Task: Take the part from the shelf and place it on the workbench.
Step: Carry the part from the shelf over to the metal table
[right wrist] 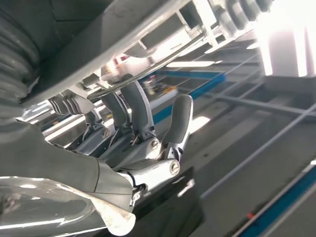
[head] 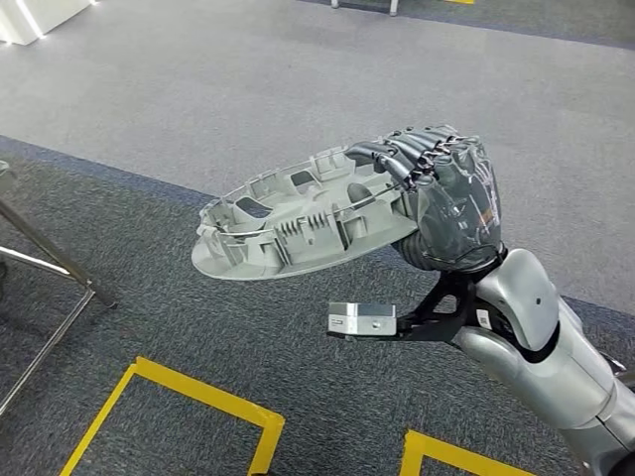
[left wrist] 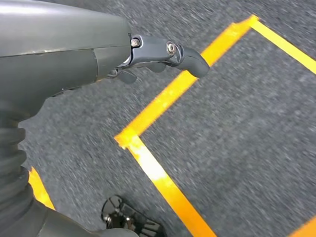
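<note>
One grey plastic part [head: 300,218], a ribbed oval shell, hangs in the air above the dark carpet [head: 224,337], lying nearly flat with its ribbed side up; the right hand [head: 449,193] grips its right end, fingers [right wrist: 136,106] curled over the rim; the left hand [left wrist: 164,52] hangs low over the floor, and whether its fingers are spread or curled I cannot tell; two yellow tape outlines [head: 188,392] mark the near carpet; one metal frame [head: 53,263] stands at far left.

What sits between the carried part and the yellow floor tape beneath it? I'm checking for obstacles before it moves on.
Nothing: in the head view, bare dark carpet separates the grey part, gripped by the right hand, from the yellow tape.
</note>
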